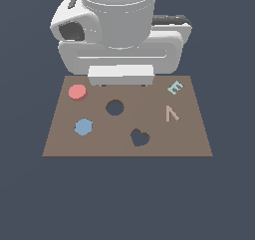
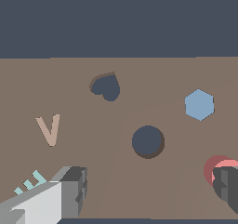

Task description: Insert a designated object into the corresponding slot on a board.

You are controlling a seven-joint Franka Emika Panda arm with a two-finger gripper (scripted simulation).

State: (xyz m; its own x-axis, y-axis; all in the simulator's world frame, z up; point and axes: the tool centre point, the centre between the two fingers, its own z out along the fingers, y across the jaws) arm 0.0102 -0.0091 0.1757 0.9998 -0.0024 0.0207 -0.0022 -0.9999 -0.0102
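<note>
Nearest on the board (image 1: 64, 147) lies the heart hole (image 1: 140, 137); the round hole (image 1: 114, 107) sits mid-board, the disc (image 1: 77, 92) far left. Gripper (image 2: 151, 190) fingers (image 2: 74, 188) spread wide, empty.

Flat, even, dim simulator light; no glare, faint shadows only; soft low-resolution edges on the flat brown rectangular board (image 1: 60, 139), no distortion.
</note>
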